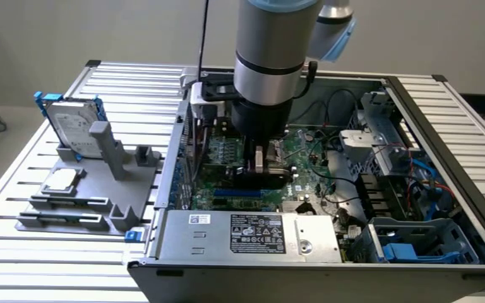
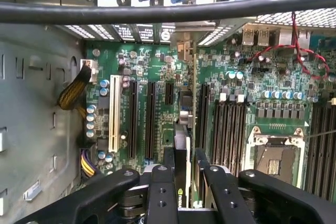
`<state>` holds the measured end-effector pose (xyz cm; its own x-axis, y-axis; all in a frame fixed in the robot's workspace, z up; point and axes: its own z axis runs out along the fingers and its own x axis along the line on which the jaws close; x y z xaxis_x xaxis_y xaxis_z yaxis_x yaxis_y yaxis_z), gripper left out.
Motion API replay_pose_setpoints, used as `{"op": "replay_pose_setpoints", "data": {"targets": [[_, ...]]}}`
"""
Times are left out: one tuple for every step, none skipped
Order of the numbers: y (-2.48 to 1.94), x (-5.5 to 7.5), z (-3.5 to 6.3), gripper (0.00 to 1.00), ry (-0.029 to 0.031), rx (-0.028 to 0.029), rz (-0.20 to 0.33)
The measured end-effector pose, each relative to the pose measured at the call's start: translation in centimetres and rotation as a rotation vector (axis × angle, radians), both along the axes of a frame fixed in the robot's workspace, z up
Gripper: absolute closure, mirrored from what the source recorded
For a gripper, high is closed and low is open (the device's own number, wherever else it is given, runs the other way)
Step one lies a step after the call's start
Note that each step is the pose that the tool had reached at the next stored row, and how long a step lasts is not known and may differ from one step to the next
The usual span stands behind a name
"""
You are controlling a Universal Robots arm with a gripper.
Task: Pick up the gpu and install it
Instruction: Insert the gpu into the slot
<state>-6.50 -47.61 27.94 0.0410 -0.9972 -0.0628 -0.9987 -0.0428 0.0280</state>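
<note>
The gpu [image 2: 182, 132] is seen edge-on between the black fingers [image 2: 169, 161], a thin card with a green logo near the grip. My gripper [image 2: 185, 153] is shut on it and holds it upright over the green motherboard [image 2: 152, 66], above the area between the long black expansion slots [image 2: 149, 119] and the memory slots [image 2: 231, 129]. I cannot tell whether its lower edge touches the board. In the exterior view the gripper [image 1: 259, 159] reaches down into the open computer case [image 1: 167, 164], with the gpu's black shroud [image 1: 264, 177] below the fingers.
A thick black cable [image 2: 157, 11] crosses in front of the wrist camera. The empty processor socket [image 2: 275, 156] lies beside the memory slots. The power supply [image 1: 251, 233] sits at the case front. On the exterior view's left, a grey fixture [image 1: 74, 211] holds a blue-framed hard drive [image 1: 72, 126] and a processor chip [image 1: 61, 181].
</note>
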Motion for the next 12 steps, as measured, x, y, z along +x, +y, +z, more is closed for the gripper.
{"op": "replay_pose_setpoints", "data": {"targets": [[-0.02, 0.11, 0.00, 0.74, 0.0015, 0.0001, 0.000], [-0.06, 0.17, 0.00, 0.74, 0.0025, 0.0001, -0.001], [-0.10, 0.18, 0.00, 0.74, 0.0029, 0.0000, -0.003], [-0.12, 0.18, -0.02, 0.74, 0.0031, 0.0001, -0.007], [-0.13, 0.17, -0.04, 0.74, 0.0032, 0.0002, -0.012], [-0.13, 0.18, -0.08, 0.74, 0.0032, 0.0002, -0.017], [-0.13, 0.18, -0.14, 0.74, 0.0032, 0.0002, -0.024], [-0.13, 0.18, -0.18, 0.74, 0.0032, 0.0000, -0.027], [-0.13, 0.18, -0.22, 0.74, 0.0032, 0.0001, -0.027], [-0.13, 0.18, -0.28, 0.74, 0.0032, 0.0000, -0.027], [-0.13, 0.18, -0.36, 0.74, 0.0034, 0.0001, -0.027], [-0.13, 0.18, -0.42, 0.74, 0.0037, 0.0000, -0.027]]}}
